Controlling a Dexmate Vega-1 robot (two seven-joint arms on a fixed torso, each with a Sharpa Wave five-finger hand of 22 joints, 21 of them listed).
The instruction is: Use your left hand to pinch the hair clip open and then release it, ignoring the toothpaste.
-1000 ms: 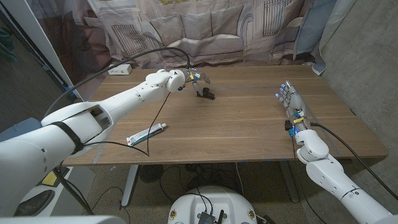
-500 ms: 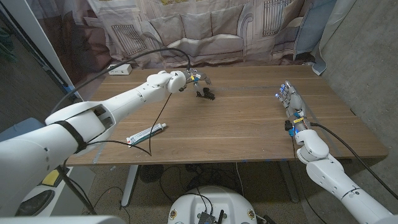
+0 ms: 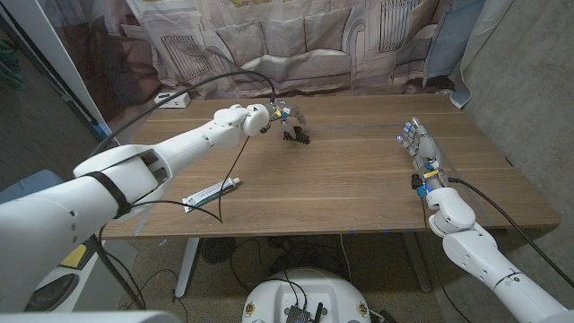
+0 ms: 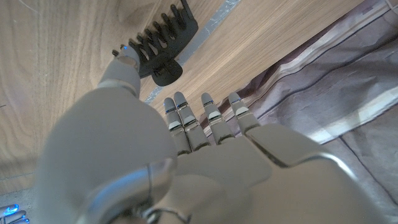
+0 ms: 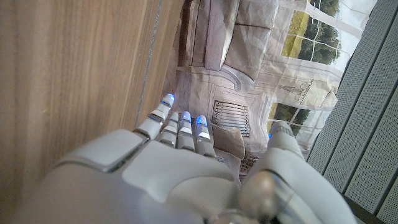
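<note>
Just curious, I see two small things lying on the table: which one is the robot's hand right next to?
The black hair clip, at the table's far side: the left hand hovers right at it. The white toothpaste lies alone near the front edge, far from either hand.

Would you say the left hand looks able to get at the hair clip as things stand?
Probably yes: the left hand is right at the hair clip, a fingertip reaches its teeth in the left wrist view, and nothing lies between them.

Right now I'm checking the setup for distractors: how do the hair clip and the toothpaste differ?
The hair clip is black and toothed; the toothpaste is a pale, long, flat tube. The hair clip lies far back by the left hand; the toothpaste lies near the front edge, away from either hand. Both rest on the wooden table.
</note>
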